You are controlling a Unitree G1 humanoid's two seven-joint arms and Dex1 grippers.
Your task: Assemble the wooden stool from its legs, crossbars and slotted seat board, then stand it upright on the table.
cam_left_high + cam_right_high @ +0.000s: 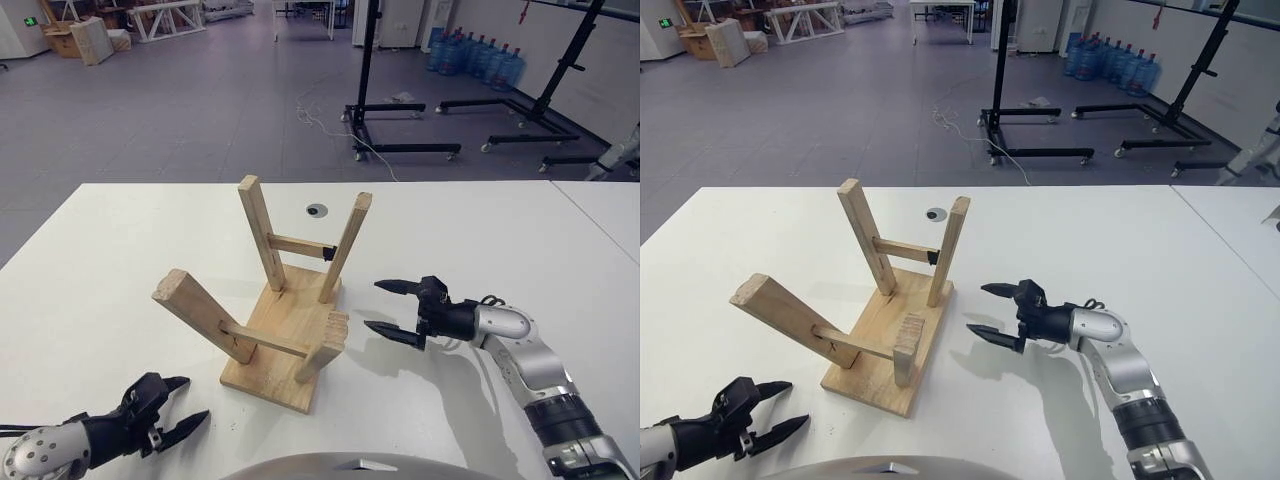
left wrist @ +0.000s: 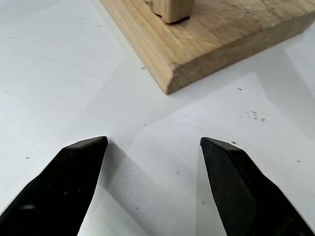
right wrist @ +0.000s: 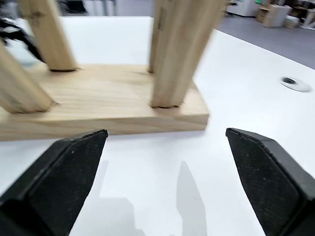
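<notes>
Pointed black right claw (image 1: 373, 305) and left claw (image 1: 196, 397) gape open. Just ahead of each lies the grainy seat board (image 1: 285, 350), square legs (image 1: 262, 235) upward.

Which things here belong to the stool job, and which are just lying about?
Job: seat board, legs and crossbars, joined upside down; left pincer, right pincer, both open.
Lying about: round grommet, black wheeled stands, water bottles.

Grey floor (image 1: 180, 110) w/ black stands (image 1: 410, 148); blue jugs (image 1: 490, 60) at rear
</notes>
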